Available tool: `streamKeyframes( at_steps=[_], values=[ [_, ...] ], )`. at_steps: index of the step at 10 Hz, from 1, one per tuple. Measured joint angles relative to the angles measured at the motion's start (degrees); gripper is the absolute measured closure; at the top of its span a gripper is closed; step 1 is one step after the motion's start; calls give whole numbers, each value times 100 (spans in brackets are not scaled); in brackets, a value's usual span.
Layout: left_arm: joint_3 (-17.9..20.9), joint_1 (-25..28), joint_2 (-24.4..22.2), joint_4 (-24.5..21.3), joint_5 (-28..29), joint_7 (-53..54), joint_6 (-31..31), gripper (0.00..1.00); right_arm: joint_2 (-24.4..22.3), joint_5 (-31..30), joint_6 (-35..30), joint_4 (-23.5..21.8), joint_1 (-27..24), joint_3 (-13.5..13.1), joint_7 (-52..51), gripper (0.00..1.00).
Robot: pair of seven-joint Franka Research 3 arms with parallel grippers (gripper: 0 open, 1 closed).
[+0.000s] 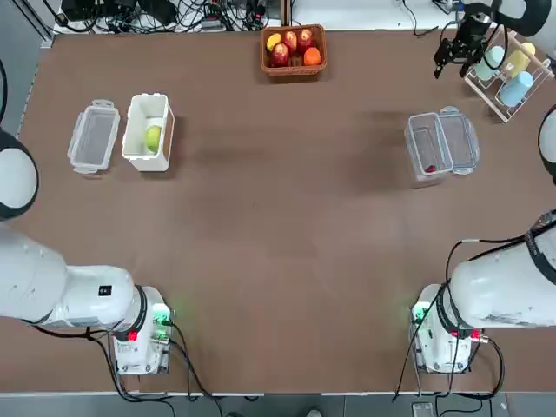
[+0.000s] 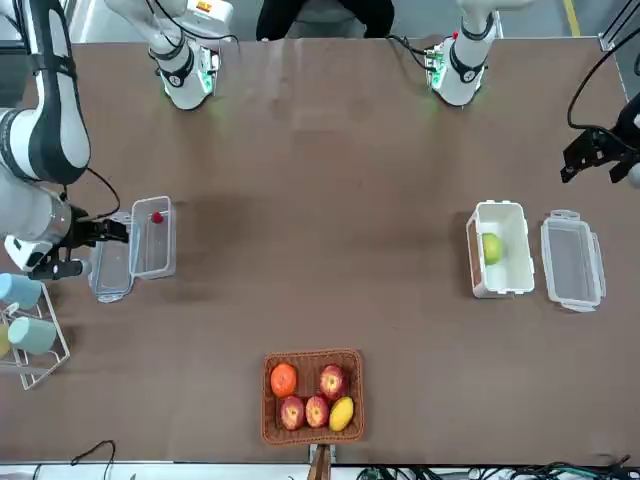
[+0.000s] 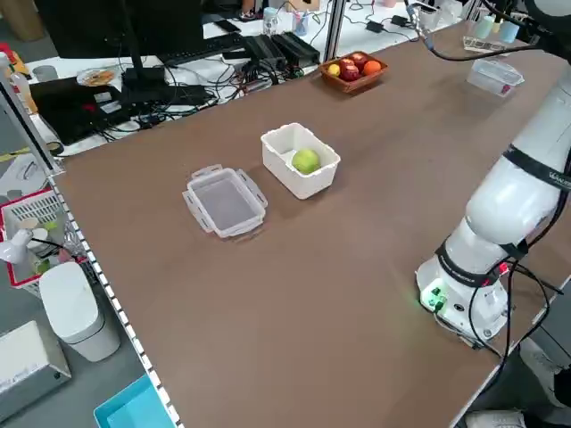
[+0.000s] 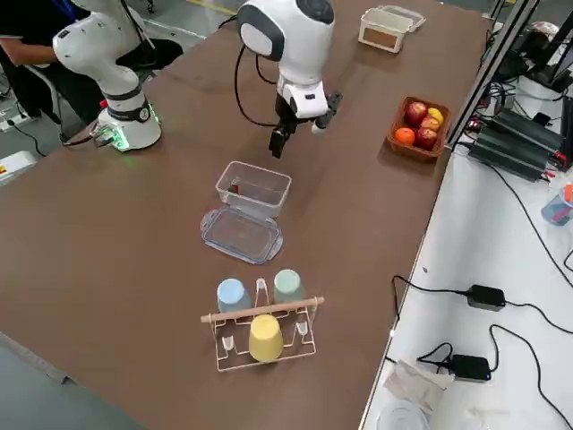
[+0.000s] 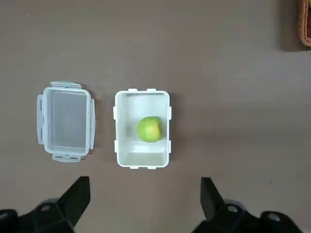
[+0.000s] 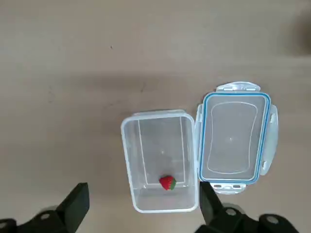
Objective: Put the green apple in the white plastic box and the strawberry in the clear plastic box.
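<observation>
In the top view, the green apple (image 1: 153, 137) was seen lying inside the white plastic box (image 1: 147, 105) at the table's left, just beside a transparent lid (image 1: 93, 136). The strawberry (image 1: 430, 168) was seen in the clear plastic box (image 1: 424, 146) at the right, whose lid (image 1: 459, 139) lay open alongside. A fruit basket (image 1: 294, 49) was placed at the far edge.

In the front view, the left gripper (image 2: 597, 153) was held raised beyond the white box with its jaws apart, and the right gripper (image 2: 78, 245) was found near the clear box.

In the left wrist view, the left fingers (image 5: 77, 195) were spread wide above apple and box.

In the right wrist view, the right fingers (image 6: 77, 202) were likewise parted, nothing being held.
</observation>
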Motion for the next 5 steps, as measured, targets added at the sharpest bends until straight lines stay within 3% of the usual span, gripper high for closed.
streamKeyframes(
  at_steps=[5],
  values=[
    [-25,-19,13,2,-3,-13,20,0,-237,-6,-596,627,422,-6,943,0]
  ],
)
